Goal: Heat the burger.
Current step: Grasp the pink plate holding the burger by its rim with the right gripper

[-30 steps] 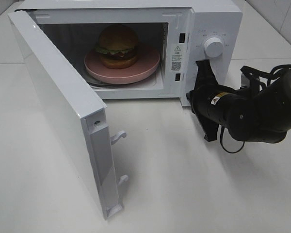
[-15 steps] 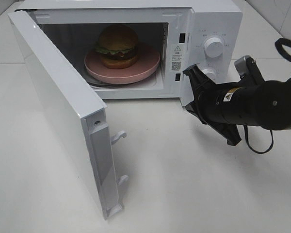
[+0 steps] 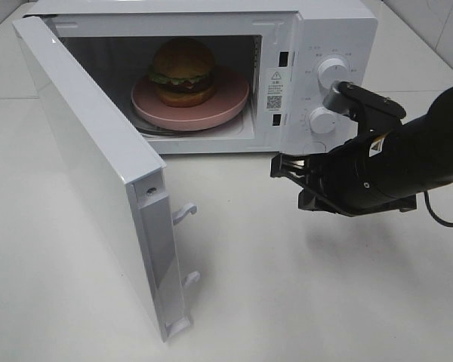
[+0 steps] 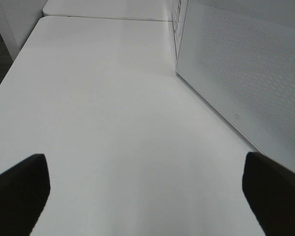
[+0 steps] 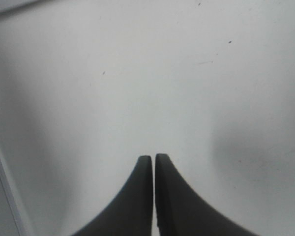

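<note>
The burger [image 3: 183,70] sits on a round pink plate [image 3: 230,102] inside the white microwave [image 3: 340,30], whose door [image 3: 90,158] stands wide open to the left. My right gripper [image 3: 278,166] hovers well above the table in front of the microwave's control panel and points left toward the open cavity. Its jaws are shut with nothing between them, as the right wrist view shows over bare table [image 5: 154,160]. My left gripper [image 4: 143,162] appears only in the left wrist view. It is open and empty, beside the microwave's perforated side wall [image 4: 246,73].
Two white knobs [image 3: 332,73] [image 3: 321,121] sit on the control panel behind my right arm. Two latch hooks [image 3: 185,213] stick out of the open door's edge. The white tabletop [image 3: 272,286] stretches in front of the microwave.
My right arm has turned and risen in front of the control panel. Its shut gripper now points left, high over the table. The burger, door and left gripper are unchanged.
</note>
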